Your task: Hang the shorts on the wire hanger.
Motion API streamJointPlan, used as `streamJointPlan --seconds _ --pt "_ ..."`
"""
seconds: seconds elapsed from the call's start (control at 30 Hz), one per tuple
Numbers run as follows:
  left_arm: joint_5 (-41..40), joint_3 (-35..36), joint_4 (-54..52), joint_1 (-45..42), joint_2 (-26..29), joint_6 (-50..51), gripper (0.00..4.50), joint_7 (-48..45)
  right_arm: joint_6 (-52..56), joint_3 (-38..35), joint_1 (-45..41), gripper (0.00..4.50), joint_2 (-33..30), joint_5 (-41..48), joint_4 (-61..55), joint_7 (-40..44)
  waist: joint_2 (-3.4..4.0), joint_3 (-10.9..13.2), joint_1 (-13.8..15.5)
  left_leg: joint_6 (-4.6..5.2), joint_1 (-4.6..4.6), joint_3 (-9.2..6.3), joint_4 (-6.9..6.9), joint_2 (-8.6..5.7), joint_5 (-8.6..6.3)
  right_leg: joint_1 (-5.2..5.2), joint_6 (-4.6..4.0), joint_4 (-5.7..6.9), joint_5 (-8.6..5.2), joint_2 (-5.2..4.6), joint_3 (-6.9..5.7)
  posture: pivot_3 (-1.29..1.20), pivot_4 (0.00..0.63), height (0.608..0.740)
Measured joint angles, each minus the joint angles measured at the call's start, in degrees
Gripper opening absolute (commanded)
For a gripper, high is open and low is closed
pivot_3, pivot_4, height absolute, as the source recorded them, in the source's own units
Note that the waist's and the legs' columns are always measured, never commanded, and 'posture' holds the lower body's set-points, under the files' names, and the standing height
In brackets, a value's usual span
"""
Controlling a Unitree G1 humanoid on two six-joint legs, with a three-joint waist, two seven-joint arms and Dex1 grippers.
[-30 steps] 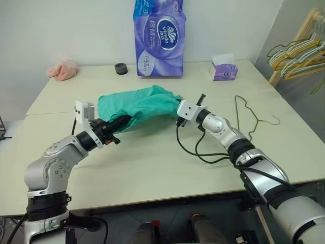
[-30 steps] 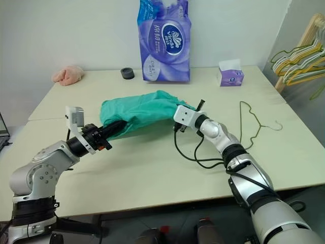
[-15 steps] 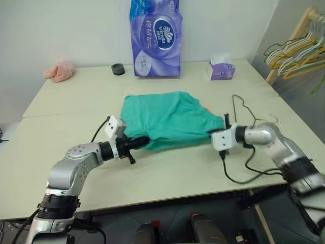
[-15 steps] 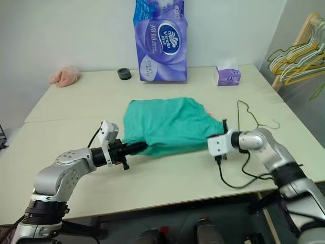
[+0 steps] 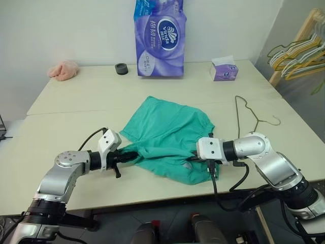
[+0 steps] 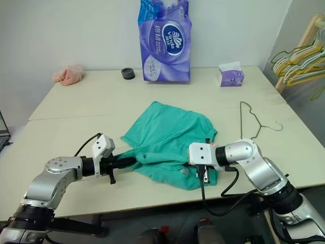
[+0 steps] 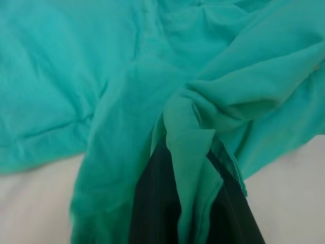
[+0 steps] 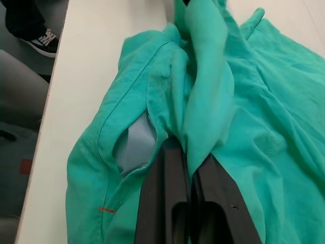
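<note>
Because the shorts [image 5: 170, 137] lie rumpled near the worktop's [image 5: 76, 91] front edge, judged light, limp and prone to sag, the waistband suits gripping. Left tool [image 5: 125, 156] and right tool [image 8: 189, 168] each pinch a fabric fold. Hanger [image 5: 247, 113] lies apart, rightward.

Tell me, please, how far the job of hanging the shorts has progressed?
Early stage. Done: the shorts lie spread on the table. In hand: the left gripper and right gripper each pinch a fold of the fabric between their jaws. Left: the wire hanger lies untouched on the table beside the shorts, so threading and hanging remain.
</note>
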Motion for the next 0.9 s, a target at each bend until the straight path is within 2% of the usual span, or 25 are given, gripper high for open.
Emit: streamJointPlan --seconds 0.2,0.33,0.37,0.47,0.6,0.77,0.9 --pt "4.11 -0.57 -0.05 3.02 1.18 -3.86 2.94 -0.17 -3.62 0.8 0.18 3.05 0.25 -2.23 3.52 -0.36 0.0 0.0 0.32 0.0 0.0 0.01 0.0 0.0 0.0 0.0 0.0 0.01 0.0 0.0 -0.01 -0.1 0.093 0.74" --pt "5.16 0.02 0.21 3.91 2.54 -5.18 4.2 -0.38 -7.98 -0.53 0.61 4.49 -2.57 -1.74 4.43 0.95 0.01 0.01 0.42 0.0 0.0 0.0 0.0 0.0 0.0 0.0 0.0 0.01 0.0 0.0 -0.03 -0.1 0.095 0.74" --pt "5.03 0.24 0.05 4.03 2.87 -5.13 4.46 -0.82 -9.59 -1.87 1.14 4.5 -3.39 -1.07 4.47 1.47 0.01 0.01 0.46 0.0 -0.01 0.01 0.0 0.0 0.0 0.01 0.0 0.0 0.0 0.0 -0.03 -0.1 0.095 0.74" --pt "3.99 1.52 -1.59 4.89 4.05 -4.94 4.46 -2.1 -11.9 -6.95 3.95 4.5 -5.47 3.23 4.27 3.19 0.0 0.02 0.46 0.0 -0.01 0.0 -0.01 0.02 0.0 0.02 0.0 -0.01 0.0 0.0 -0.04 -0.11 0.098 0.74" --pt "0.65 3.24 -7.14 7.08 4.51 -4.06 4.46 -4.51 -12.0 -13.11 13.12 4.5 -5.77 12.43 -1.39 4.95 0.01 0.04 0.44 0.02 -0.01 -0.03 -0.03 0.04 -0.02 0.03 -0.01 0.01 -0.01 0.0 -0.05 -0.11 0.099 0.74" --pt "-0.82 3.13 -11.37 7.57 6.21 -3.54 4.46 -7.72 -12.09 -12.67 19.88 4.5 -6.9 13.83 -6.58 4.96 0.01 0.05 0.38 0.02 0.01 0.0 -0.02 0.05 -0.02 0.04 -0.01 0.01 -0.06 0.04 -0.06 -0.12 0.1 0.74" --pt "0.35 1.58 -11.53 6.64 7.49 -4.78 4.46 -9.97 -12.61 -9.67 20.09 4.5 -5.66 10.54 -6.87 3.26 0.01 0.05 0.34 0.02 0.02 0.02 -0.03 0.05 -0.02 0.04 0.1 0.01 -0.26 0.06 -0.07 -0.11 0.099 0.74"
